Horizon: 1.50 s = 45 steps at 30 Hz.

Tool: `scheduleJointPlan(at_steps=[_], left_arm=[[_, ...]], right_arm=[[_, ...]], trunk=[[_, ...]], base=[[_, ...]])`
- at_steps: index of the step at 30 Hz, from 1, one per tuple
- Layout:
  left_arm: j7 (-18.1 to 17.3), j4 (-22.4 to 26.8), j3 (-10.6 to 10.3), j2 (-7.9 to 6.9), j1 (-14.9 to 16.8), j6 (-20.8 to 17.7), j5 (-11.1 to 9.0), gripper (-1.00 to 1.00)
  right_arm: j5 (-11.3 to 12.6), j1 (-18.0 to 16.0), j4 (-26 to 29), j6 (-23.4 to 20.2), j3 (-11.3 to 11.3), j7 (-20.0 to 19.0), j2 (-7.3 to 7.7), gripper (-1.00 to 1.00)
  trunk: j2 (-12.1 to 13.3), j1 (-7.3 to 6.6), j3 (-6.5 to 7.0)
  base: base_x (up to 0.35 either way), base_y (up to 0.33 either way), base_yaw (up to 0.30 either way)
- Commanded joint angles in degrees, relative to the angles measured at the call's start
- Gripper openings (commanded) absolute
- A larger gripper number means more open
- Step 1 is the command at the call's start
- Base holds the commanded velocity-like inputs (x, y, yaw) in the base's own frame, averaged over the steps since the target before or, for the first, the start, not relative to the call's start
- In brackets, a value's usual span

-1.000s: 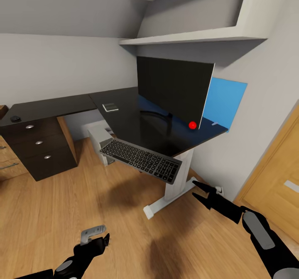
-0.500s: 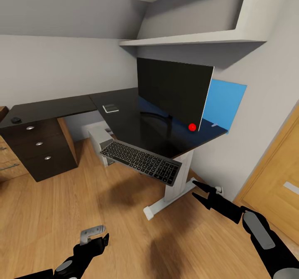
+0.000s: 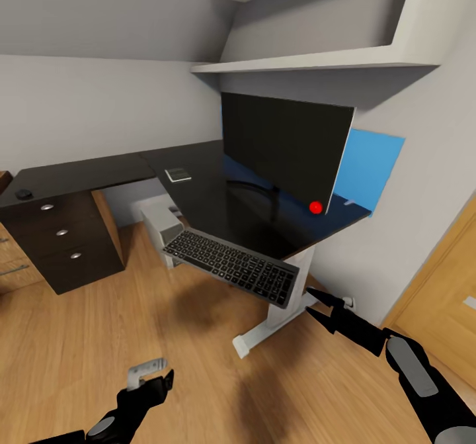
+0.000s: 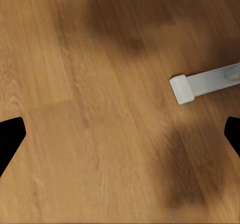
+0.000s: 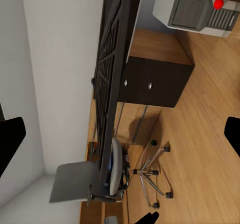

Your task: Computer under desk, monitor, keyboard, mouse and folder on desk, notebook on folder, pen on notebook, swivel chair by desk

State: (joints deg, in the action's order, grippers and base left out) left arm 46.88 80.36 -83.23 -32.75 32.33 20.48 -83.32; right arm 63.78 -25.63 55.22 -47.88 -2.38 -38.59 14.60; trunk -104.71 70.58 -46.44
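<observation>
Listing items largest to smallest, risk first.

Worktop point(image 3: 198, 166): L-shaped, glossy black, blue back panel, white foot on light wood floor. My worry: driving closer, I could clip that foot with the base.

Monitor point(image 3: 284, 146): wide thin black slab standing on the worktop near the wall; a careless reach could tip it.

Computer point(image 3: 160, 227): pale grey boxy tower beneath the worktop, where it belongs.

Keyboard point(image 3: 231, 266): flat greyish, black keys, overhanging the worktop's front edge. Chief hazard: a nudge from my right arm may send it to the floor.

Swivel chair point(image 5: 130, 171): grey seat, silver five-legged base, seen past the keyboard.

Notebook point(image 3: 178, 175): thin dark grey rectangle on the worktop.

Mouse point(image 3: 24, 194): tiny black dome above the drawers, far from the keyboard.

Right end effector point(image 3: 316, 303): black pointed fingers spread, empty, just beside the keyboard's end.

Left end effector point(image 3: 153, 379): high over the floor, fingers parted, empty.
</observation>
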Motion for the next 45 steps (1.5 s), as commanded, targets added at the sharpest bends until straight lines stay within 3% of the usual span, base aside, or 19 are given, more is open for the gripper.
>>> scheduleJointPlan(at_steps=[1, 31, 36, 38, 45], left_arm=[[0.12, 0.06, -0.18, 0.0, 0.11, 0.28, -0.27, 1.0], [0.12, 0.06, -0.71, 0.23, 0.11, 0.2, -0.49, 1.0], [0.18, 0.06, -0.88, 0.91, 0.11, 0.23, -0.48, 1.0], [0.22, 0.04, -1.16, 1.95, 0.11, 0.26, -0.45, 1.0], [0.17, -0.05, -1.18, 2.18, 0.11, 0.35, -0.36, 1.0]], right_arm=[[0.03, -0.04, -0.01, -0.34, -0.08, -0.08, -0.01, 1.0], [-0.06, -0.04, -0.11, -0.2, 0.01, 0.0, -0.01, 1.0], [-0.06, -0.04, -0.11, -0.2, 0.07, -0.04, -0.01, 1.0], [-0.06, -0.04, -0.11, -0.2, 0.07, -0.08, -0.01, 1.0], [-0.06, -0.04, -0.11, -0.26, 0.03, -0.08, -0.41, 1.0]], trunk=[[-0.03, 0.01, -0.05], [-0.03, 0.01, -0.05], [-0.03, 0.01, -0.05], [-0.03, 0.01, -0.05], [-0.03, 0.01, -0.05]], base=[[0.077, 0.09, 0.0], [0.06, 0.094, 0.0], [0.0, 0.018, 0.0], [0.0, 0.003, 0.0], [0.0, 0.129, 0.0]])
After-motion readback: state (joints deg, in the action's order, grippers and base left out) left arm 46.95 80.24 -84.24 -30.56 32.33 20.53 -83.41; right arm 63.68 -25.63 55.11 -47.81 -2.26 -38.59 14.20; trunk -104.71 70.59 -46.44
